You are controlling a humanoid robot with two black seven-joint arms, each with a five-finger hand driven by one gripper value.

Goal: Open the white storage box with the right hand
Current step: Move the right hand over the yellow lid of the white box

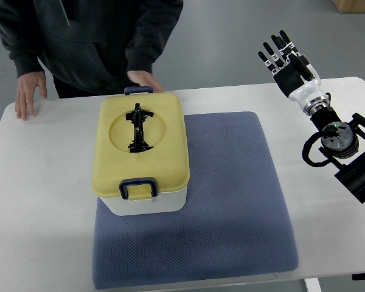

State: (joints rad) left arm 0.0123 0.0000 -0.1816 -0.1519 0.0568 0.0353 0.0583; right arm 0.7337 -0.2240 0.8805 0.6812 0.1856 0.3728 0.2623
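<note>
While closed on blue mat [231, 201], white storage box [143, 155] w/ person's hands [145, 79] behind; right hand [287, 56] spread, well apart.

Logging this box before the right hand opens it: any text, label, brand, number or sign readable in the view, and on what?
None readable.
White storage box, its yellow lid and dark latches: no print visible.
Blue mat and table: plain.
Right hand and its arm: no legible marking, only a small green light.
Person's dark top: nothing legible.
</note>
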